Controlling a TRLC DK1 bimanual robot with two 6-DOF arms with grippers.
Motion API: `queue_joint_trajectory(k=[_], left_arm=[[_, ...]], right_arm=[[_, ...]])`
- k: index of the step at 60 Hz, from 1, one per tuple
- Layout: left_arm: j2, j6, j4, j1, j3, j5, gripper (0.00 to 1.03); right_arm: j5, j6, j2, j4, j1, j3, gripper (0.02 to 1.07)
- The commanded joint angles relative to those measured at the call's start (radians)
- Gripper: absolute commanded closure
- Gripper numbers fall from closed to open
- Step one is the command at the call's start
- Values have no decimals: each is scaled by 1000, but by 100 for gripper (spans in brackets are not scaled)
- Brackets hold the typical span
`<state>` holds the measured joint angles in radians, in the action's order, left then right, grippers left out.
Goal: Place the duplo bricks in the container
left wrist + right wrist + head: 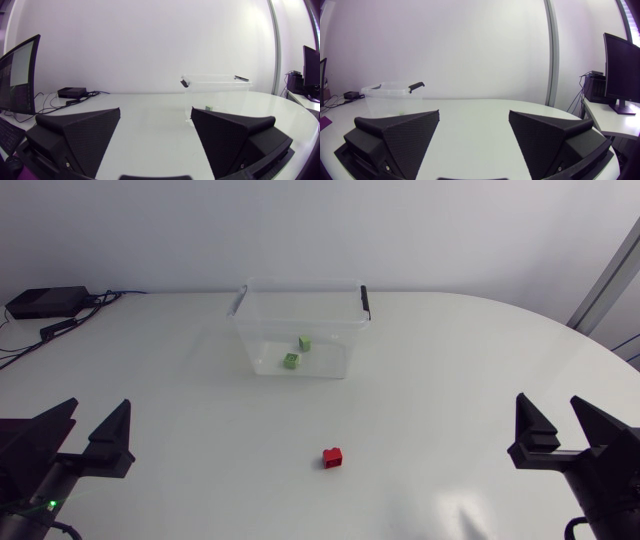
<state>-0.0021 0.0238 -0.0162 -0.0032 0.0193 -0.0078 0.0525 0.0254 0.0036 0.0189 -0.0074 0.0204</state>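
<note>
The left end effector (97, 406) hangs over the near left corner of the bench (480, 350), its two fingers spread wide with nothing between them; in the left wrist view the container (216, 83) stands ahead of it and off toward the right finger, well apart. The clear container (245, 330) sits at the far middle of the bench, upright and open-topped; two green bricks (291, 361) already lie on its floor, near each other but apart. The red brick (332, 457) is the one left out; it lies on the bare bench, on the near side of the container and a little to the right of its middle. It is too small to tell its long axis with confidence. From the left end effector it lies to the right and slightly nearer; from the right end effector (550, 406), which is likewise released and empty over the near right corner, it lies to the left. The gap looks a shade shorter on the right side, so the right arm seems the likelier one to fetch it; neither wrist view shows the red brick.
</note>
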Motion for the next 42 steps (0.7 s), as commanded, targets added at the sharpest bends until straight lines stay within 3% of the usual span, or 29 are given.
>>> queue_joint_trajectory(k=[1,42], left_arm=[[-10,7,7,-3,-18,-3,4],[-10,7,7,-3,-18,-3,4]], right_arm=[[-3,-4,-10,-8,9,-23,7],[-63,-42,-5,-36,67,-19,7]])
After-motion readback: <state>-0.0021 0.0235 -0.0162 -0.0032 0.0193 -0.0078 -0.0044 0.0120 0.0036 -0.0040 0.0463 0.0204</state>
